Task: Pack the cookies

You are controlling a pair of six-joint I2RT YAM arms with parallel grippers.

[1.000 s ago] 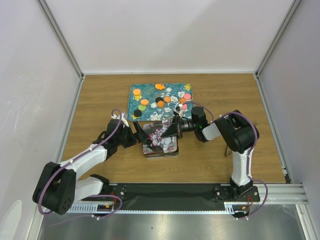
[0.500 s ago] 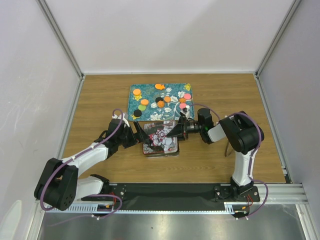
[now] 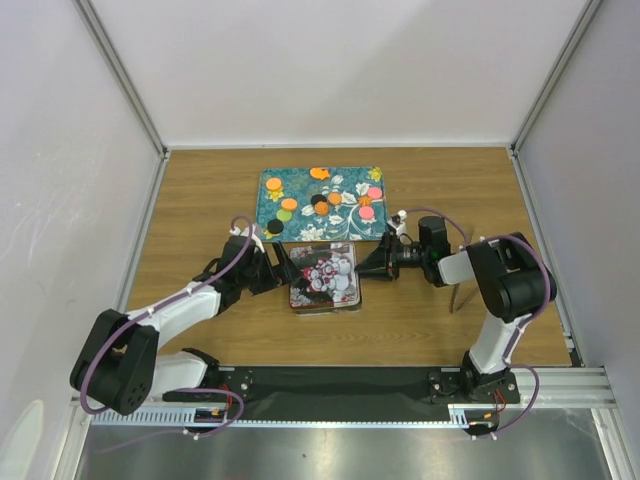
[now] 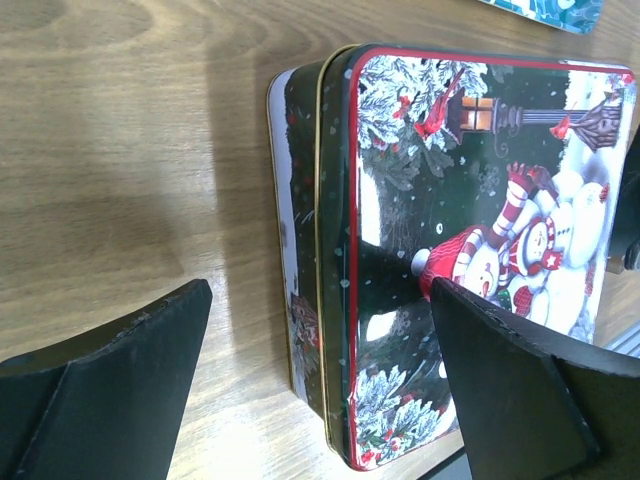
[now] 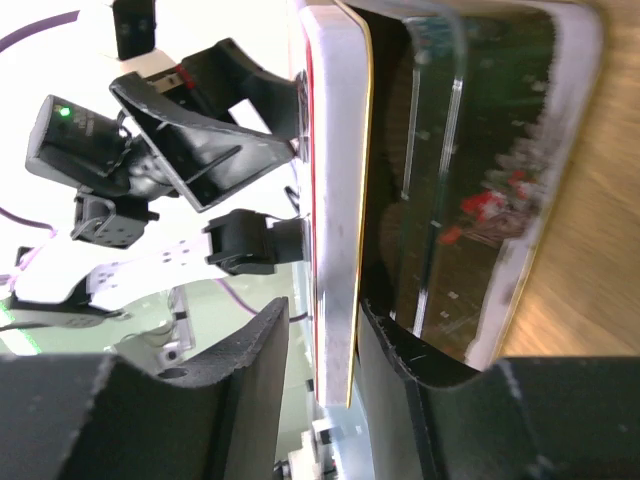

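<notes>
Left arm: it extends low over the counter (image 3: 200, 200) from its near-left base, with the forearm running diagonally toward centre and the wrist pointing right. The left pincer (image 3: 281, 266) sits just beside the left edge of the tin (image 3: 323, 278). Its fingers (image 4: 110, 390) are spread wide and hold nothing. In the left wrist view the near corner of the tin lies between them, without contact.

Right arm: it rises from its near-right base and folds sharply at the elbow, with the forearm level and pointing left. The right pincer (image 3: 372, 266) meets the right edge of the tin. Its fingers (image 5: 250, 400) stand part-way apart and straddle the rim of the lid (image 5: 335, 200). A strip of light shows between one finger and the rim, so the rim appears unclamped, although this view is tight.

The snowman-printed lid sits on the tin.

The cookies (image 3: 321, 208) lie scattered on the teal tray (image 3: 300, 180), just beyond the far edge of the tin. Both pincers are apart from them.
</notes>
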